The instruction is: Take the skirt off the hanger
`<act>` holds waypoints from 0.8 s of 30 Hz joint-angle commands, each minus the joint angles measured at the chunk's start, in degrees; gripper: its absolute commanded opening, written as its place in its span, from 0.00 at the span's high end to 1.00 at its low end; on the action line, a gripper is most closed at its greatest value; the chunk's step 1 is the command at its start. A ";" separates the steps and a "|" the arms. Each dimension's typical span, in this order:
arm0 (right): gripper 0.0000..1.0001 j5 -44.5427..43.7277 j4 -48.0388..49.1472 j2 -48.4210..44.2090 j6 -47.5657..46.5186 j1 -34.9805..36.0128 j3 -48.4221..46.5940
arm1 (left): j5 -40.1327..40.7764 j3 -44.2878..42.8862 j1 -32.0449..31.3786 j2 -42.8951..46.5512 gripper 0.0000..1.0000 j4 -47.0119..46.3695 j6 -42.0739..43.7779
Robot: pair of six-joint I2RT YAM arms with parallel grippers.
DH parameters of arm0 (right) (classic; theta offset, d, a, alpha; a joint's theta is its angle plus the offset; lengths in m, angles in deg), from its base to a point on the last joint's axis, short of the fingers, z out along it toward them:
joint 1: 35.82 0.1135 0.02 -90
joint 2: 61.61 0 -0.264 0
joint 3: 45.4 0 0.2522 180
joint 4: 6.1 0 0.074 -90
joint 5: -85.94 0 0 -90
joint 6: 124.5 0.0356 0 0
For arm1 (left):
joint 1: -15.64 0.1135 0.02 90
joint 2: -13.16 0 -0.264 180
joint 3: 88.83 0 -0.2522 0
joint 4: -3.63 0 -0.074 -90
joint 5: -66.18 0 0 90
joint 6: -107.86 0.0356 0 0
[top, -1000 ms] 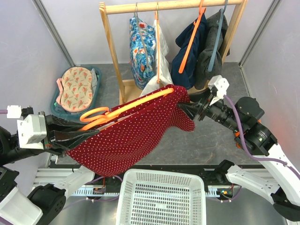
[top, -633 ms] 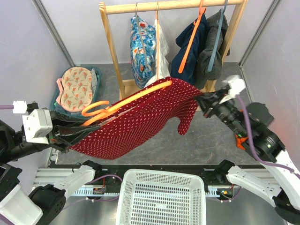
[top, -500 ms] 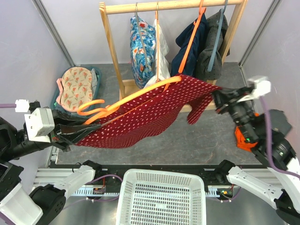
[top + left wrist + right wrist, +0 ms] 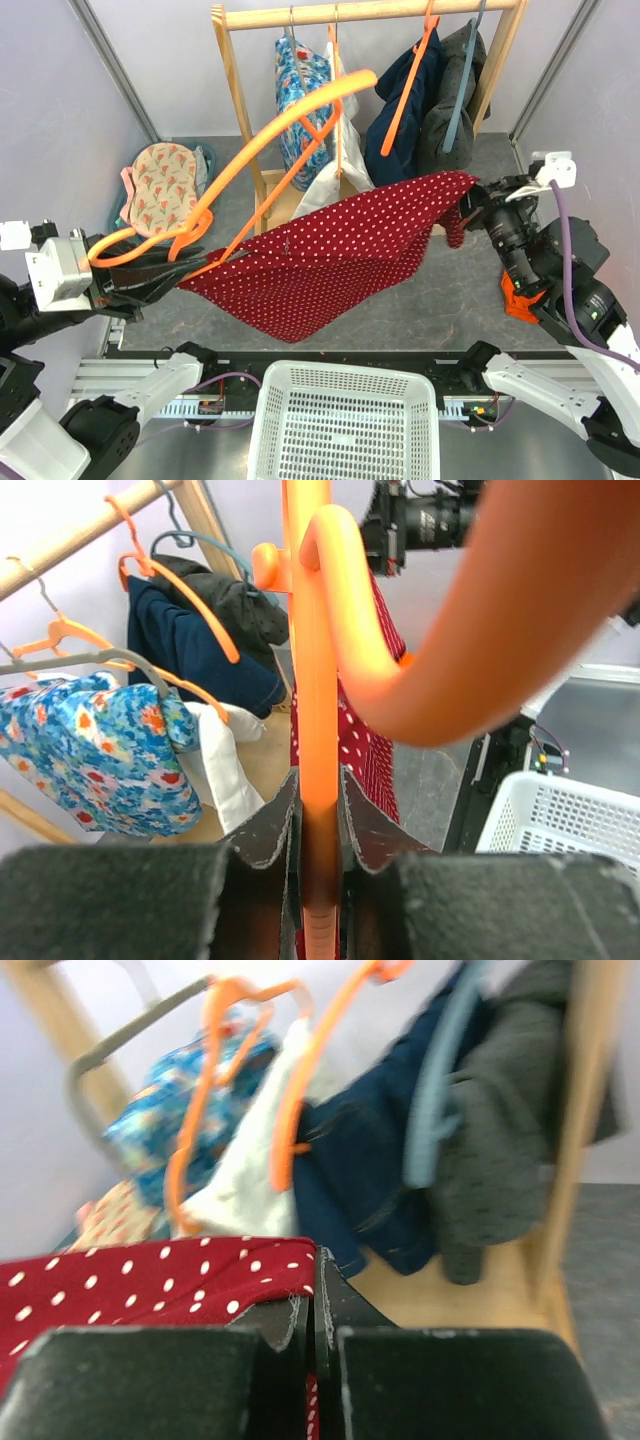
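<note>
Nearly done: left tool (image 4: 185,270) pinches hanger (image 4: 290,110), raised toward 12 o'clock; right tool (image 4: 468,205), at 3 o'clock, pinches skirt (image 4: 330,260), mostly clear; 9 o'clock corner perhaps left to free.

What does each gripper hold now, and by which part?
The left gripper holds the orange hanger near its hook; the right gripper pinches the red dotted skirt at its edge.
</note>
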 commanded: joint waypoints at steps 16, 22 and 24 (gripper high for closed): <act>1.00 41.05 5.04 7.73 12.39 -0.65 -15.80 | 4.08 -12.77 1.80 -23.41 0.98 -13.71 -21.39; 1.00 48.78 -3.23 12.65 11.06 -0.91 -34.54 | 34.30 -6.64 1.88 -17.97 0.98 -6.24 -11.81; 1.00 51.69 -3.58 13.44 11.24 -1.70 -38.04 | 40.74 -1.38 1.80 -14.82 0.98 -6.06 -10.22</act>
